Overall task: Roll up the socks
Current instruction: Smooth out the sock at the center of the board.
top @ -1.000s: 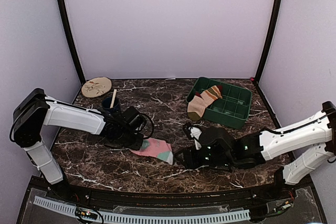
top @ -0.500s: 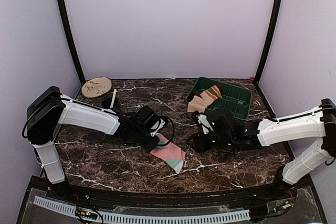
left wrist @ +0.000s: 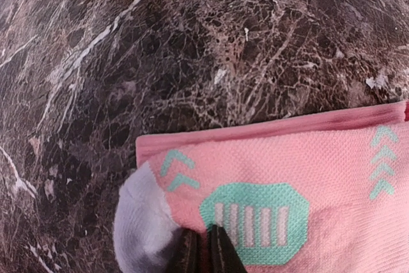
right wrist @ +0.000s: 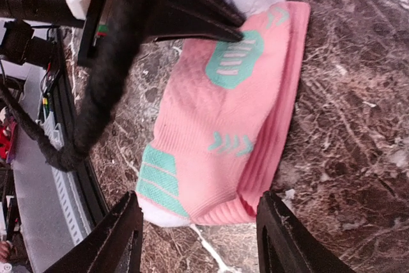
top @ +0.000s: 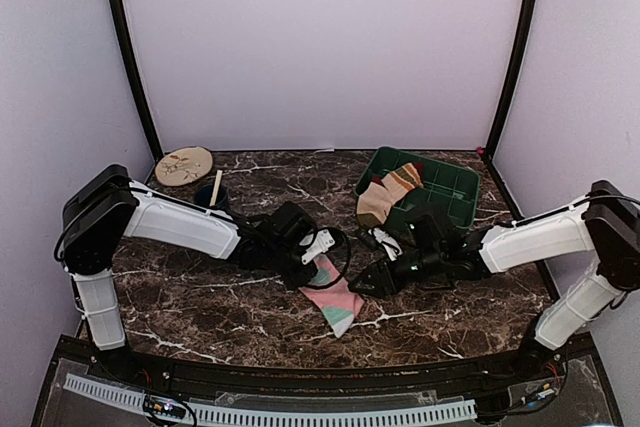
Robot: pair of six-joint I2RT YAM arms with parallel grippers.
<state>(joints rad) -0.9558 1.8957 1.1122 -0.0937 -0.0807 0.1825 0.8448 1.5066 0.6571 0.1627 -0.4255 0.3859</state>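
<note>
PINK SOCK PINNED FOR ROLLING: A pink sock (top: pixel 335 299) lies flat on the brown marble table (top: pixel 200 297). It is soft, light ribbed knit in what looks like two layers, marked with mint chevrons and a mint badge. The left gripper (left wrist: pixel 206 250) has its jaws pinched narrow on the fabric beside the pale grey rounded end. The right gripper (right wrist: pixel 201 238) stands partly open, the sock's white-and-mint end just ahead of its spread jaws. The limp sock is likely to slide on polished stone, so it looks best taken at one short end while the other is pinned. Beyond the right jaws, a striped sock (top: pixel 388 192) drapes over the rim of a green plastic crate (top: pixel 440 158). Far past the left jaws sit a dark cup (top: pixel 210 197) and a wooden plate (top: pixel 184 164).
</note>
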